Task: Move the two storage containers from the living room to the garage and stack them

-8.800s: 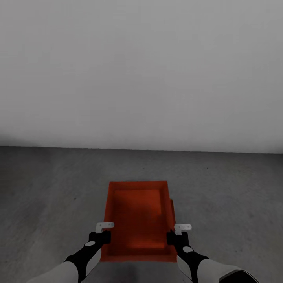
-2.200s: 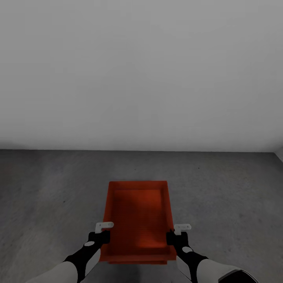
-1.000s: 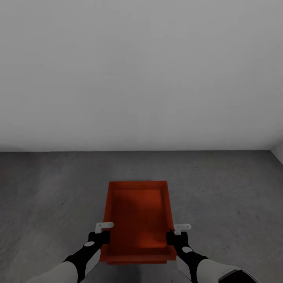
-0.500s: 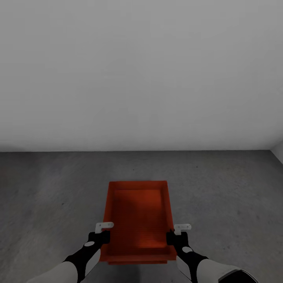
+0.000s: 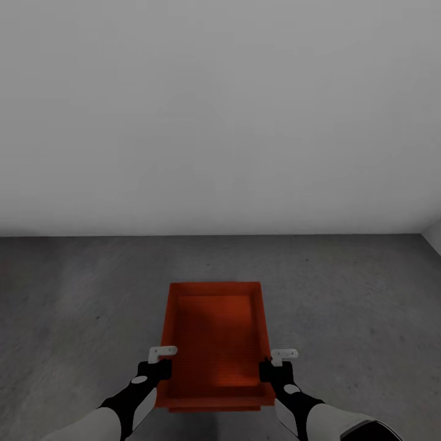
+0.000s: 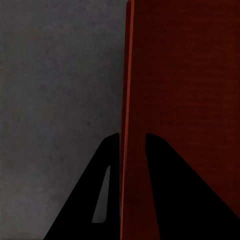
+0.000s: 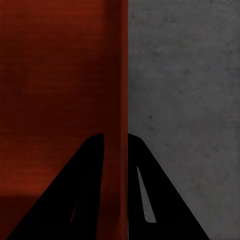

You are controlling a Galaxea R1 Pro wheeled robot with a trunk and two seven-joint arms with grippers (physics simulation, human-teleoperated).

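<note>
A red-orange open-top storage container (image 5: 214, 334) hangs in front of me over the dark grey floor (image 5: 73, 306) of the garage. My left gripper (image 5: 160, 366) is shut on its left wall and my right gripper (image 5: 274, 366) on its right wall. In the left wrist view the gripper (image 6: 132, 145) has one dark finger on each side of the thin wall (image 6: 126, 75). The right wrist view shows that gripper (image 7: 116, 137) clamping the wall (image 7: 122, 65) the same way. A strip of a second red-orange container (image 5: 214, 406) shows just under the held one's near edge.
A plain white wall (image 5: 220, 110) rises straight ahead where the concrete ends. A side wall's corner (image 5: 435, 236) shows at the far right. Bare concrete lies to both sides of the containers.
Since 8.8 s ago the lower container's strip has gone from the held container's right side to its near edge, and the view has shifted to show the right corner. Nothing has moved over the last second.
</note>
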